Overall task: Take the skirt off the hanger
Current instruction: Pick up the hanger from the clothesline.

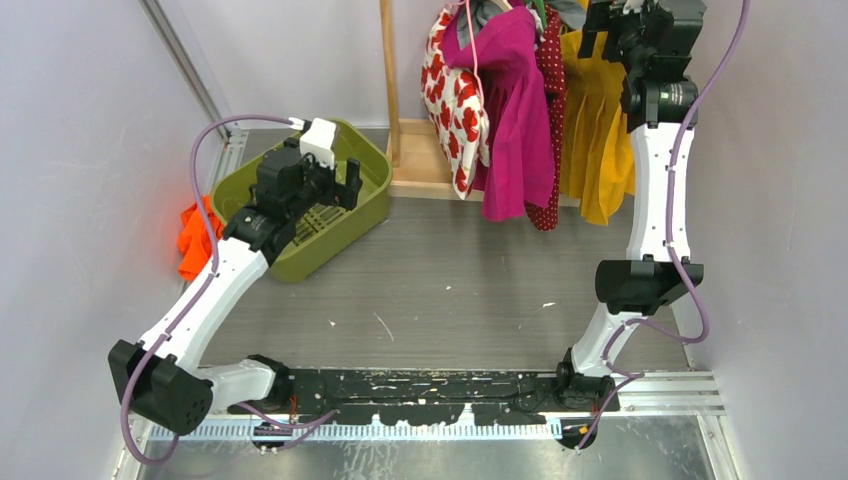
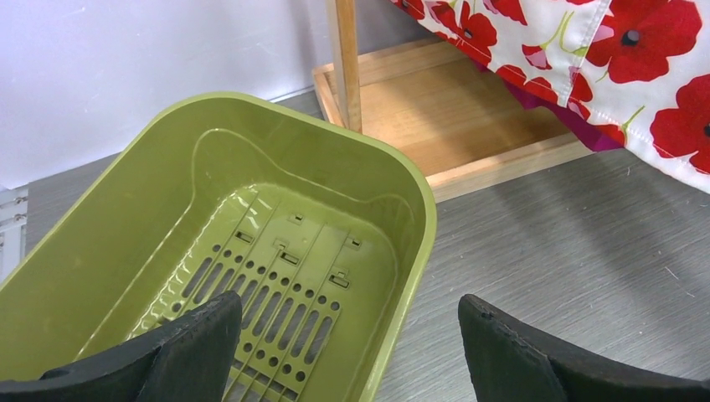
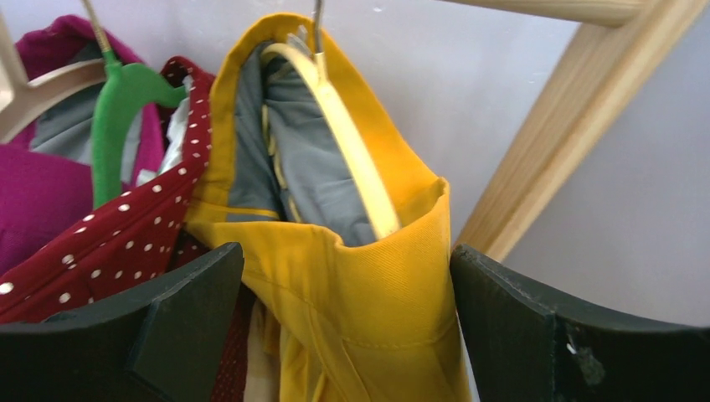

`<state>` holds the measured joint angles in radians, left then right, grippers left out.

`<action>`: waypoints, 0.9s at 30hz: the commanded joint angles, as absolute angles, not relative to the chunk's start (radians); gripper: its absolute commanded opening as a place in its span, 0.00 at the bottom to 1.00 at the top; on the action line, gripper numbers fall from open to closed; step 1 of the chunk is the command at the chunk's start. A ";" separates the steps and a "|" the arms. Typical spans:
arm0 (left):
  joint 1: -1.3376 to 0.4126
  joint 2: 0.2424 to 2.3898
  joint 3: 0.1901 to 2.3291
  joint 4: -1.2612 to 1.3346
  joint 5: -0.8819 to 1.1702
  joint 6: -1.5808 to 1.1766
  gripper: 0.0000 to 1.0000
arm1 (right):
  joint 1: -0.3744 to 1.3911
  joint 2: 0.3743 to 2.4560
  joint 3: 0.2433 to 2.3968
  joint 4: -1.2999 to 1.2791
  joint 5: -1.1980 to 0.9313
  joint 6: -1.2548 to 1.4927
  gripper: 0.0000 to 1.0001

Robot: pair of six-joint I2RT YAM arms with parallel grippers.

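The yellow skirt (image 1: 597, 130) hangs at the right end of the rack on a pale yellow hanger (image 3: 356, 159). Its waistband (image 3: 368, 285) gapes and shows a grey lining. My right gripper (image 3: 347, 255) is raised to the rack top (image 1: 612, 22), open. Its two dark fingers (image 3: 184, 310) straddle the waistband, and the right one sits at the fabric's edge. My left gripper (image 1: 338, 190) hovers low over the green basket (image 1: 372, 160), open with nothing between its fingers (image 2: 350, 303).
Beside the skirt hang a red dotted garment (image 3: 100, 243) on a green hanger (image 3: 117, 117), a magenta one (image 1: 515, 110) and a poppy-print one (image 1: 450, 100). The rack's wooden post (image 1: 388, 70) and base (image 2: 452, 117) stand to the right of the basket (image 2: 419, 201). An orange cloth (image 1: 193, 235) lies to the basket's left.
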<state>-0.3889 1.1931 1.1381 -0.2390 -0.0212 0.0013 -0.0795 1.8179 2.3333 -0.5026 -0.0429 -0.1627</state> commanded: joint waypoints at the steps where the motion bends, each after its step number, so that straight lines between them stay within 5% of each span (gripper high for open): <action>1: -0.393 1.192 1.141 -0.183 -0.015 0.002 0.98 | -0.075 1.789 2.327 -0.488 -0.183 -0.151 0.98; 11: -0.393 1.193 1.135 -0.181 -0.027 0.010 0.98 | -0.077 1.830 2.342 -0.463 -0.274 -0.089 0.96; 18: -0.393 1.205 1.137 -0.184 -0.029 0.013 0.98 | -0.077 1.768 2.193 -0.423 -0.544 -0.041 0.93; 27: -0.393 1.218 1.147 -0.186 -0.035 0.016 0.98 | -0.077 1.739 2.198 -0.312 -0.293 -0.023 0.96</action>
<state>-0.3889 1.2156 1.1324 -0.2371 -0.0254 0.0086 -0.0883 1.7668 2.1635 -0.3817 -0.3809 -0.0593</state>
